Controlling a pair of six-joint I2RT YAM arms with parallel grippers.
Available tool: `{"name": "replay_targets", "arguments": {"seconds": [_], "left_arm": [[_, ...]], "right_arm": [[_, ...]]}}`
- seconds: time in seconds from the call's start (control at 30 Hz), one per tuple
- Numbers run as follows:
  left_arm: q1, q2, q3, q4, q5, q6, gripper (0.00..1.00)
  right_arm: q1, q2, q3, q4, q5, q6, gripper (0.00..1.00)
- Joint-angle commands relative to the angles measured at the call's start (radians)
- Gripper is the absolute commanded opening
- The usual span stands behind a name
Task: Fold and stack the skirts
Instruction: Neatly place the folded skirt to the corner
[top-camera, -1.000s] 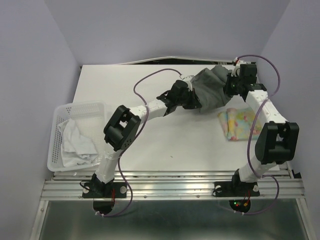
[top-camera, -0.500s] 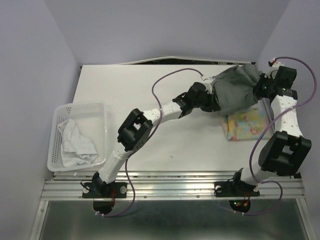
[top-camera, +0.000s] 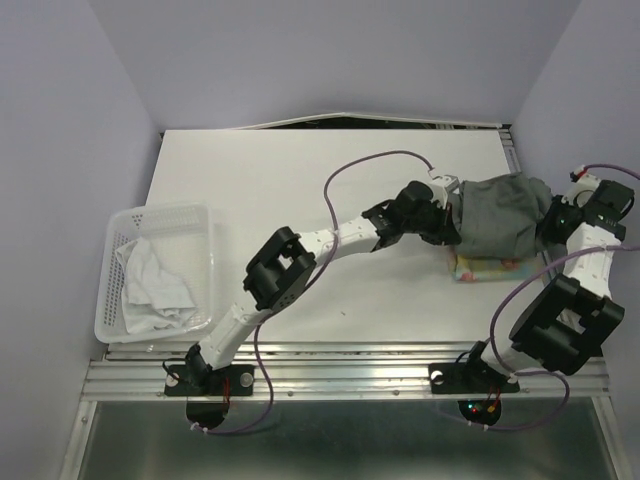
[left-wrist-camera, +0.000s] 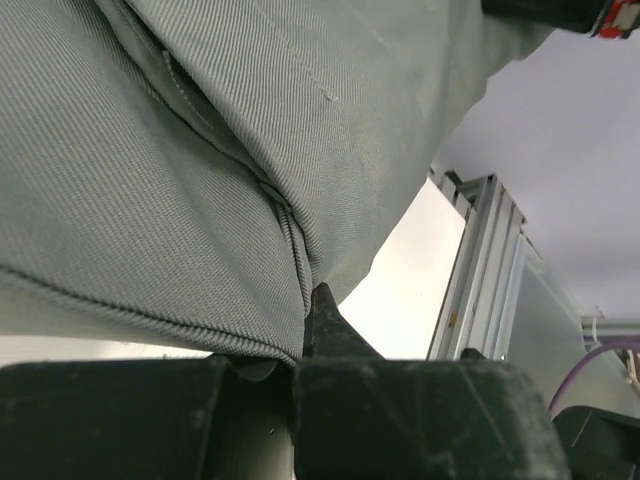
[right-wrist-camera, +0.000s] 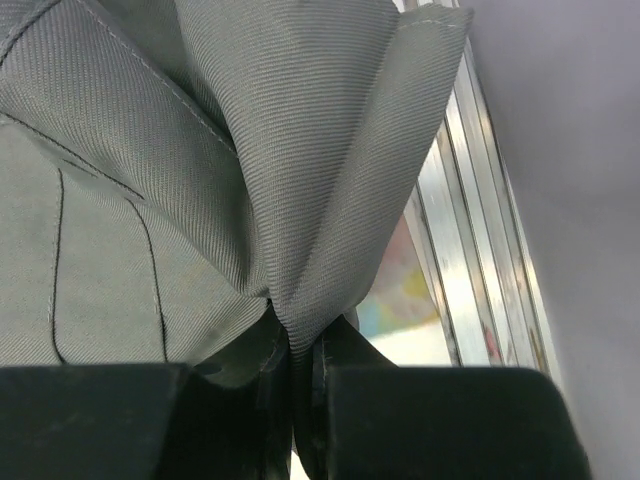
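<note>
The left gripper (top-camera: 446, 214) is shut on the left edge of the grey skirt (top-camera: 500, 212). In its wrist view a stitched seam is seen pinched between closed fingers. The right gripper (top-camera: 556, 214) is clamped on the opposite edge, with a bunched fold nipped between its jaws.

Over the past second the skirt has been carried, stretched between both grippers, from the back middle of the table (top-camera: 280, 170) to the right and toward the near side. It is now held over the floral skirt (top-camera: 487, 268), of which only a thin pastel strip is left showing. This is judged to be the stacking step for the second garment. Whether the grey cloth already rests on the floral one cannot be told.

The grey skirt is seen as a compact, folded bundle of fine twill with stitched pleat lines. The white skirt (top-camera: 150, 285) lies crumpled in the basket (top-camera: 160, 213) at far left, not yet folded.
</note>
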Motion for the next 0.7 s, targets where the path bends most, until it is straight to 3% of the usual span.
{"name": "replay_targets", "arguments": {"seconds": [0.0,0.3,0.43,0.47,0.5,0.57,0.6,0.63,0.67], "left_arm": [[-0.023,0.046,0.038,-0.004,0.036,0.014,0.0],[-0.045,0.112,0.04,-0.03,0.038,0.018,0.0],[-0.038,0.097,0.025,-0.03,0.032,0.014,0.1],[-0.038,0.094,0.025,-0.03,0.032,0.015,0.13],[-0.038,0.083,0.023,-0.03,0.032,0.02,0.27],[-0.038,0.068,0.017,-0.031,0.029,0.032,0.4],[-0.038,0.042,0.012,-0.039,0.021,0.04,0.46],[-0.037,0.025,0.002,-0.039,0.009,0.054,0.58],[-0.031,0.007,-0.026,-0.041,0.001,0.06,0.63]], "right_arm": [[-0.042,-0.009,-0.076,0.053,-0.007,-0.09,0.01],[-0.065,0.103,-0.121,0.137,0.006,-0.091,0.01],[-0.065,0.131,-0.076,0.14,0.035,-0.073,0.11],[-0.065,0.134,-0.066,0.137,0.038,-0.059,0.15],[-0.065,0.139,-0.053,0.136,0.039,-0.056,0.29],[-0.065,0.139,-0.027,0.136,0.036,-0.053,0.45],[-0.065,0.137,-0.02,0.134,0.032,-0.053,0.6],[-0.065,0.136,-0.013,0.131,0.029,-0.053,0.63],[-0.065,0.134,-0.006,0.128,0.029,-0.057,0.65]]}}
